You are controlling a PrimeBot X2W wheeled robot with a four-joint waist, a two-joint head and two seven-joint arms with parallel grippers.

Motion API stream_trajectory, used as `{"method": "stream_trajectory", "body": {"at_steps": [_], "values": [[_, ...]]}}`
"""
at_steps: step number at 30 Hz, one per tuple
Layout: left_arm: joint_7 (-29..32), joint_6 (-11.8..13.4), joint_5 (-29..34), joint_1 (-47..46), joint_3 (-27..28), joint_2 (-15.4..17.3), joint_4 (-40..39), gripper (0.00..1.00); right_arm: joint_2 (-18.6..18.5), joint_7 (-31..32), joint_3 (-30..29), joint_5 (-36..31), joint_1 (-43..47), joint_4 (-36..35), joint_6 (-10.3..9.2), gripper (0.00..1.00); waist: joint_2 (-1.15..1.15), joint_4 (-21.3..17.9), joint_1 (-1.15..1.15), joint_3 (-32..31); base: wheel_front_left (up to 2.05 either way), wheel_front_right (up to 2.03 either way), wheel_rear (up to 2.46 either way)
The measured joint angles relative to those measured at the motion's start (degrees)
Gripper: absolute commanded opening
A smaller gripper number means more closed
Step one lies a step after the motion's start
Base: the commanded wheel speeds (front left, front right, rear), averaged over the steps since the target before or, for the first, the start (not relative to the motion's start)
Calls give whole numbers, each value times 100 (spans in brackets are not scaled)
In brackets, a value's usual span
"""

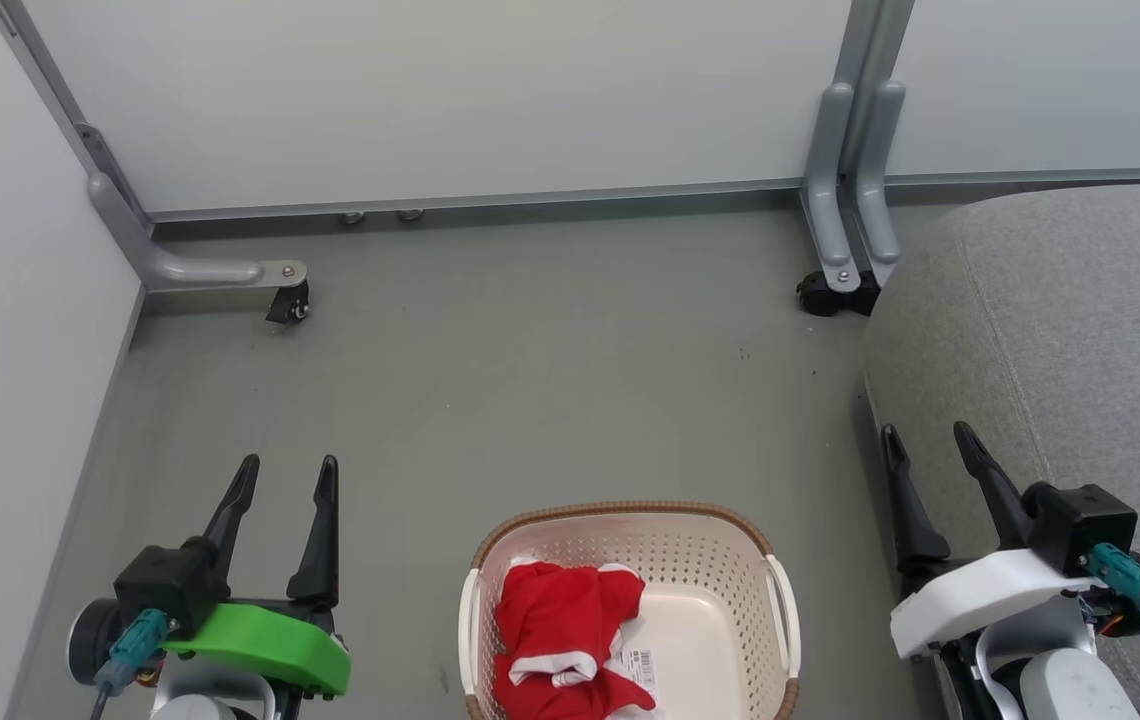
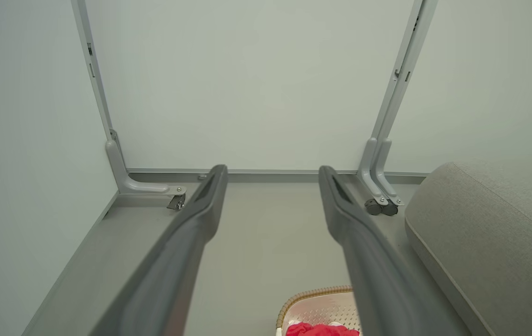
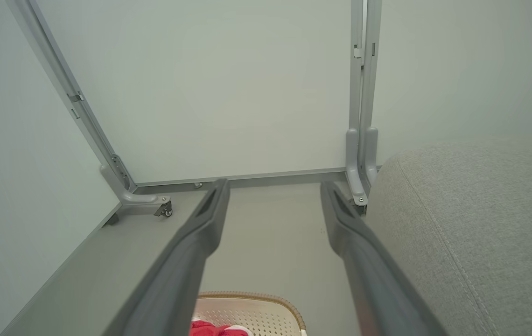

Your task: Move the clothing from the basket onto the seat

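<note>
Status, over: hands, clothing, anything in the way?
Left hand open, empty. Right hand open, empty. Clothing in basket, untouched. Seat at right; nothing seen blocking the way.

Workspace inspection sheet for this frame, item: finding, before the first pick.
Surface: grey floor, a few dark specks.
Job's things: red clothing bunched in the left part of the cream basket, barcode sticker showing beside it; grey seat to the right, no clothing on it yet.
Clutter: nothing seen.
Hands: left hand open, empty, over the floor left of the basket; right hand open, empty, at the seat's edge.
Cables: left lead and right lead, teal plugs at the wrists.
Surroundings: pale partition panels on grey castered feet.
</note>
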Motion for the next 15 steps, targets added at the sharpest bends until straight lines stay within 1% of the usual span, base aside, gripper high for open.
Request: {"method": "stream_trajectory", "body": {"at_steps": [15], "values": [[-167,-7,443,-59,-8,-18,119,100,-2,-86,-2,-438,25,3,0,100,0,58,0,23,0,0,0]]}}
